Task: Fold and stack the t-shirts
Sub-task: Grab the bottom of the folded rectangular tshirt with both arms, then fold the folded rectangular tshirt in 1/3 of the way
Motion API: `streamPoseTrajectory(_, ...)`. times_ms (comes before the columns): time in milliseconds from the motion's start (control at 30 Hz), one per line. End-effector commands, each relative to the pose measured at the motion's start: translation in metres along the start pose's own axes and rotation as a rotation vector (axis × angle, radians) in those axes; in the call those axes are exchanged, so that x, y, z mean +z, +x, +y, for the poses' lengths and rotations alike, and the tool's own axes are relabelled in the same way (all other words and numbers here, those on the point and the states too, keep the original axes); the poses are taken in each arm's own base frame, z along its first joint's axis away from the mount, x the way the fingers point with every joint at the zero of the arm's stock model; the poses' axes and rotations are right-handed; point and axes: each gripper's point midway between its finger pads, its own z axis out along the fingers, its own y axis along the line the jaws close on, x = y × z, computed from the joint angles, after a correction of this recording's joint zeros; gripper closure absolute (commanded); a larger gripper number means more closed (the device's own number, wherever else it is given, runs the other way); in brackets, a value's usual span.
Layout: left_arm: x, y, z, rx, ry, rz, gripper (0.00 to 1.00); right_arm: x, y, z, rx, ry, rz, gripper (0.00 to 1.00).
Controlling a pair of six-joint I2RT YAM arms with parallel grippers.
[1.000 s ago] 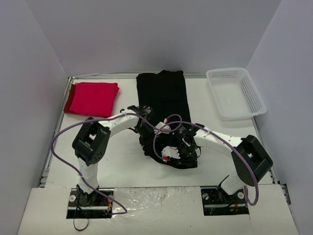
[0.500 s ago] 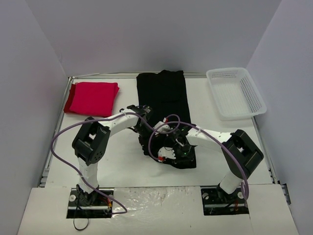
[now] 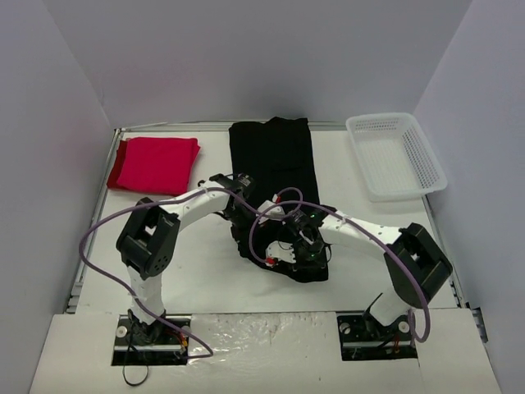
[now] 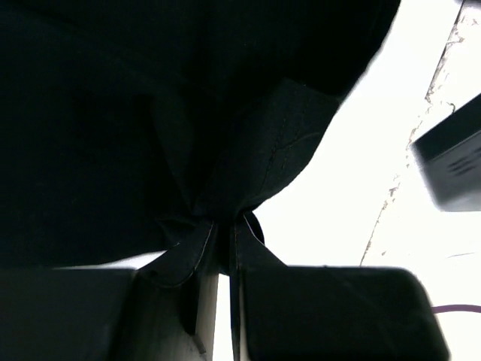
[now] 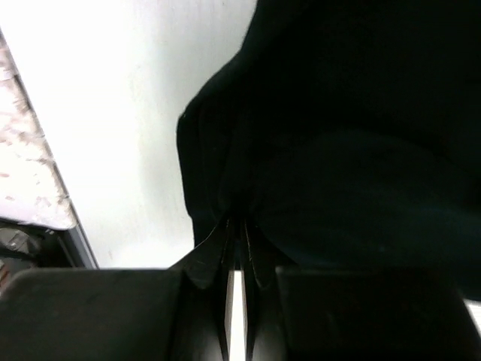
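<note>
The black t-shirt (image 3: pixel 275 156) lies lengthwise in the middle of the table, its near end bunched up between my arms. My left gripper (image 3: pixel 244 215) is shut on the shirt's near left edge; in the left wrist view the cloth (image 4: pixel 188 135) is pinched between the jaws (image 4: pixel 223 248). My right gripper (image 3: pixel 305 245) is shut on the near right edge; the right wrist view shows gathered black folds (image 5: pixel 338 128) held at the jaws (image 5: pixel 237 233). The red t-shirt (image 3: pixel 156 164) lies folded at the far left.
A white mesh basket (image 3: pixel 396 156) stands at the far right by the wall. Purple cables (image 3: pixel 98 246) loop over both arms. White walls close in the table at the back and sides.
My right gripper has moved a little left and farther in, carrying the bunched near edge of the black shirt. My left gripper has barely shifted.
</note>
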Motion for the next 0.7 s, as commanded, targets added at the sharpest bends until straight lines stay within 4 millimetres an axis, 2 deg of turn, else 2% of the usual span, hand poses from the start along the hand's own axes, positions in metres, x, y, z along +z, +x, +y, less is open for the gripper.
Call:
streamPoseTrajectory(0, -0.031, -0.012, -0.012, 0.087, -0.054, -0.048, 0.98, -0.034, -0.006, 0.001, 0.037, 0.013, -0.089, 1.00)
streamPoseTrajectory(67, -0.038, -0.011, -0.016, 0.117, -0.064, -0.048, 0.98, -0.050, -0.010, 0.004, 0.040, 0.006, -0.144, 1.00)
streamPoseTrajectory(133, -0.044, -0.010, -0.019, 0.144, -0.082, -0.053, 0.98, -0.066, -0.009, -0.001, 0.054, 0.037, -0.182, 1.00)
streamPoseTrajectory(267, -0.052, -0.008, -0.022, 0.172, -0.108, -0.056, 0.98, -0.080, 0.001, -0.012, 0.081, 0.089, -0.184, 1.00)
streamPoseTrajectory(400, -0.060, -0.013, -0.017, 0.180, -0.156, -0.055, 0.98, -0.090, 0.006, -0.026, 0.082, 0.132, -0.180, 1.00)
streamPoseTrajectory(667, -0.078, -0.034, 0.000, 0.182, -0.242, -0.069, 0.98, -0.117, 0.007, -0.080, 0.113, 0.215, -0.230, 1.00)
